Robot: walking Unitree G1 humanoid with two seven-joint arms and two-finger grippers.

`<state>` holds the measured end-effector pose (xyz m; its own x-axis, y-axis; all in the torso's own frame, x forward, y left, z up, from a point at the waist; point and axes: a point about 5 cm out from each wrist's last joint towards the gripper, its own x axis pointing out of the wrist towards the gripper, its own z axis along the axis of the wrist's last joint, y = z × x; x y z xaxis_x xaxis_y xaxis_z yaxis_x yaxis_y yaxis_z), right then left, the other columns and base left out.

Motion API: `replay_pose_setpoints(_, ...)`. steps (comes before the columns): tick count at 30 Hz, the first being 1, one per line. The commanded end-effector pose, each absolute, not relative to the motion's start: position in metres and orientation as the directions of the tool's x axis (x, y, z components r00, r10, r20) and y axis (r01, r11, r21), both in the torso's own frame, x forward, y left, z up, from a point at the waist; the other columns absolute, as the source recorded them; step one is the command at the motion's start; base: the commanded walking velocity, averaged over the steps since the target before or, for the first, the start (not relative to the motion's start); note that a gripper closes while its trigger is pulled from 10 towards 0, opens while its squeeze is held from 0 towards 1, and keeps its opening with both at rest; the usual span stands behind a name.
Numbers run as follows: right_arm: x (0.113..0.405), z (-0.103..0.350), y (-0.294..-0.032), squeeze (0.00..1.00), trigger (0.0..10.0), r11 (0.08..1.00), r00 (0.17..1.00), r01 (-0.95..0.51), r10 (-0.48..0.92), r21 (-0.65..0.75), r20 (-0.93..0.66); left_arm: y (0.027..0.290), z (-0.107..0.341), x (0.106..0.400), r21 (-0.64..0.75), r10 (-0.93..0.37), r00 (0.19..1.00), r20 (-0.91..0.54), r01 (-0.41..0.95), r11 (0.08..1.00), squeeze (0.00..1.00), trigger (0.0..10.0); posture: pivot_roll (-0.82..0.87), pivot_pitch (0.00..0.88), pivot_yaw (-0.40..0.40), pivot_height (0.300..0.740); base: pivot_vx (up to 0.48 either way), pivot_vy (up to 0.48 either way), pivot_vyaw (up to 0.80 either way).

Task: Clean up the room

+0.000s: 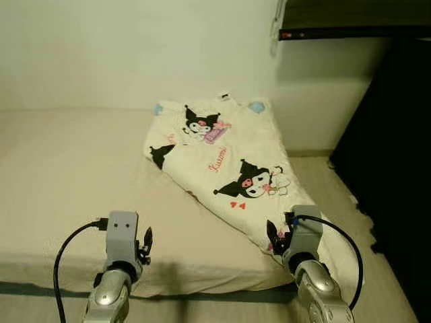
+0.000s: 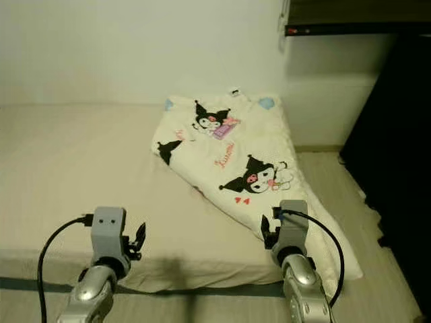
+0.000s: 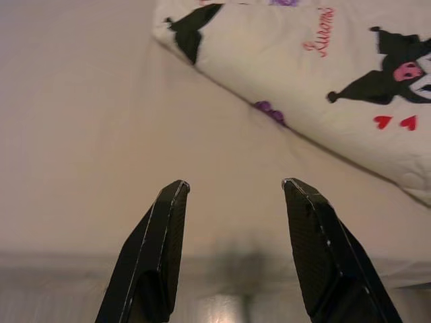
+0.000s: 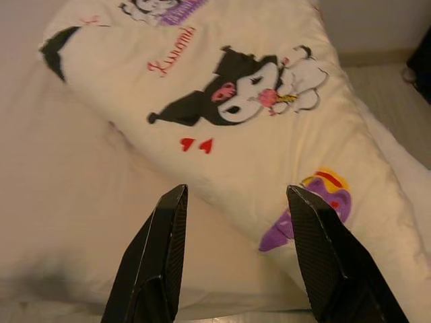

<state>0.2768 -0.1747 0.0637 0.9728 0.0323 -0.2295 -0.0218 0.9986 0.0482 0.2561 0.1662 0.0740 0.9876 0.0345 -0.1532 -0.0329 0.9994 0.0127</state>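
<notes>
- Soft cream quilt [image 1: 225, 158], printed with black cartoon figures, lies bunched on the smooth beige mattress [image 1: 67, 175].
- Left gripper [image 3: 232, 192] and right gripper [image 4: 236, 195]: fingers spread, holding nothing.

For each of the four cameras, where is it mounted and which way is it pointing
Left eye view: head, looking down at bed and cartoon quilt; both arms show, left gripper, right gripper.
Right eye view: same scene, shifted sideways.
Left wrist view: along open fingers over the sheet.
Right wrist view: along open fingers over the quilt.
Shared: all four show the quilt.
</notes>
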Motion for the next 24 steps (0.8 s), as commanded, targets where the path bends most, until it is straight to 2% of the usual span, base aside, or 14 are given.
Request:
replay_pose_setpoints(1,0.2733,0.061,-0.1739,0.0,10.0,0.998,0.969,-0.013,0.028,0.063,-0.245,0.1655,0.0657,0.2527,0.012,0.027,0.98,-0.197,-0.025,1.0,0.0,10.0,-0.06,0.149,0.051,0.733,0.0,0.0,0.0)
replay_pose_setpoints(24,0.2725,0.0599,-0.1722,0.0,10.0,0.998,0.965,-0.016,0.032,0.064,-0.26,0.1667,0.0647,0.2501,0.025,0.007,0.979,-0.204,-0.002,1.0,0.0,10.0,-0.05,0.158,0.05,0.733,0.0,0.0,0.0)
